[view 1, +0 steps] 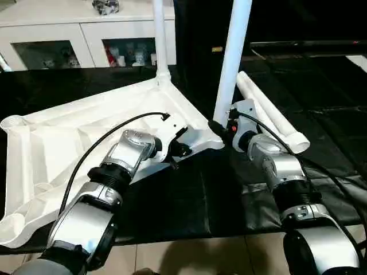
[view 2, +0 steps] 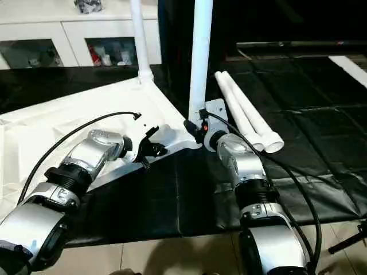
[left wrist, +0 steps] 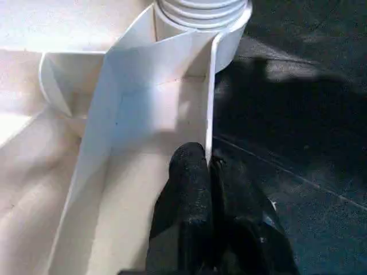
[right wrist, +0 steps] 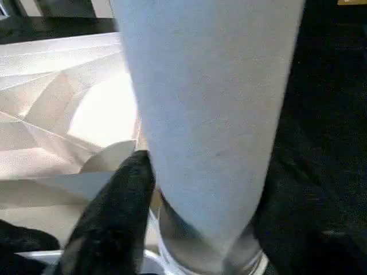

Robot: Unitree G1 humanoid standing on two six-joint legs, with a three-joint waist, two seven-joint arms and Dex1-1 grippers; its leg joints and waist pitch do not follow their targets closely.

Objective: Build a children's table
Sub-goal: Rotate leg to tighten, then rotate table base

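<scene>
— Tabletop [view 1: 74, 143] lies upside down on the dark mat, ribs up. Why am I holding its edge?

— My left gripper [left wrist: 209, 172] is clenched on the thin side wall near the corner socket [left wrist: 200, 17]; I judge that steadies the top while the leg goes in.

— And the right?

— My right gripper [right wrist: 200, 195] has its fingers [right wrist: 114, 212] on either side of the upright leg [view 1: 232, 63], low by the socket. Whether they squeeze it or just bracket it, I cannot tell.

— Other legs?

— One [view 1: 160, 37] stands in the far corner. Two spare legs [view 2: 246, 112] lie beside each other on the mat, just right of my right arm, within reach for later.
</scene>
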